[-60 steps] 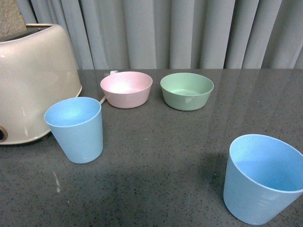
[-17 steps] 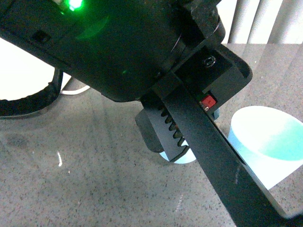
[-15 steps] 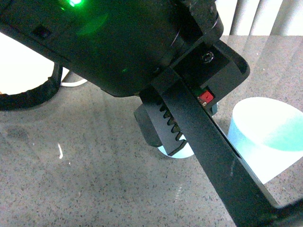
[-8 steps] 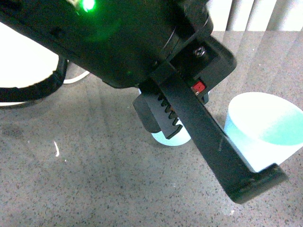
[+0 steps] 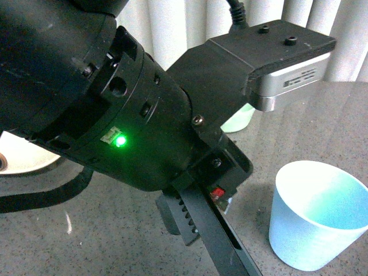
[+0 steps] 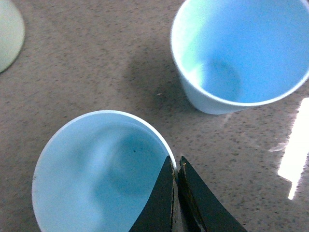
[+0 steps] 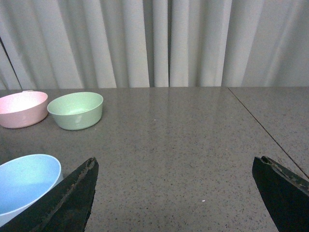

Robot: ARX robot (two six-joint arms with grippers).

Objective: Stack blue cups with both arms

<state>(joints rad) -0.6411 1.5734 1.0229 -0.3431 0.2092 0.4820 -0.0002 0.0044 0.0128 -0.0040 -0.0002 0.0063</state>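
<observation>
In the left wrist view my left gripper [image 6: 175, 166] is shut on the rim of one blue cup [image 6: 96, 179], one finger inside the wall and one outside. The cup's mouth faces the camera. The second blue cup [image 6: 241, 53] stands upright on the grey counter just beyond it, a short gap apart. In the front view that standing cup [image 5: 319, 215] sits at the right, and the left arm [image 5: 115, 115] hides the held cup. My right gripper [image 7: 175, 164] is open and empty, and a blue cup [image 7: 24, 181] lies just outside one finger.
A green bowl [image 7: 76, 110] and a pink bowl [image 7: 21, 108] sit at the back of the counter before a grey curtain. The green bowl's edge [image 6: 7, 34] shows in the left wrist view. A cream appliance [image 5: 23, 158] peeks out behind the left arm.
The left arm has shifted across the front view. Its camera box now shows at the top, and the held cup's base no longer shows below the fingers. The standing cup stays put.
</observation>
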